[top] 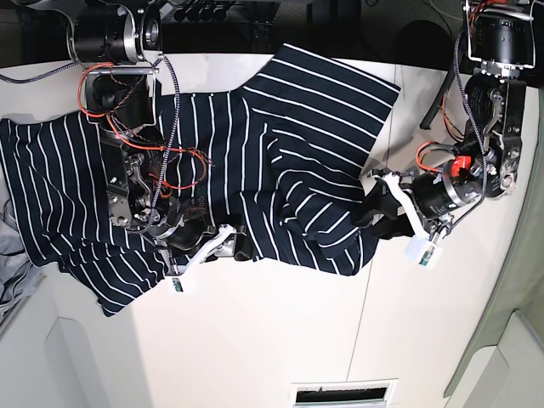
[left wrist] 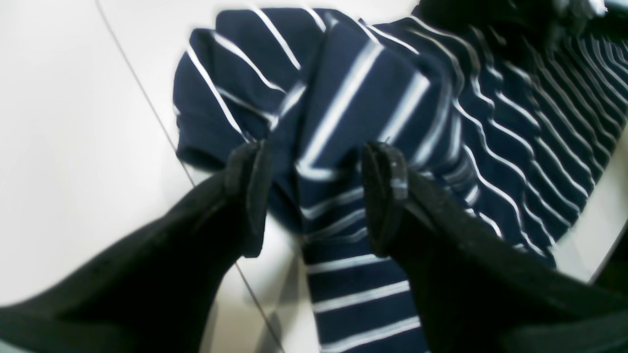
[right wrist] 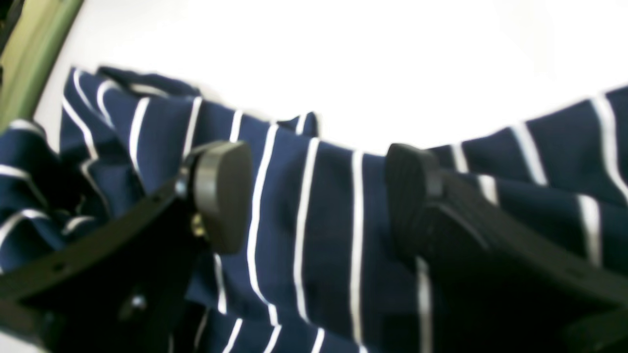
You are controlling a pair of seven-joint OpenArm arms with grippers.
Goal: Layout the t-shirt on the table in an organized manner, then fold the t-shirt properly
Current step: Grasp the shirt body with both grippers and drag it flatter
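Observation:
The navy t-shirt point(top: 297, 127) with thin white stripes lies rumpled and partly spread on the white table point(top: 280, 340). My left gripper point(left wrist: 316, 196) is open and straddles a raised fold at the shirt's point(left wrist: 490, 122) edge; in the base view it point(top: 374, 208) is at the shirt's right side. My right gripper point(right wrist: 316, 196) is wide open just above flat striped fabric point(right wrist: 319, 255); in the base view it point(top: 208, 242) is at the shirt's near edge. No neck label shows.
A grey cloth point(top: 10, 255) lies at the table's left edge. A dark seam point(left wrist: 142, 83) crosses the tabletop beside the left gripper. The table edge point(left wrist: 603, 230) is close behind the shirt there. A vent point(top: 344, 393) sits at the front.

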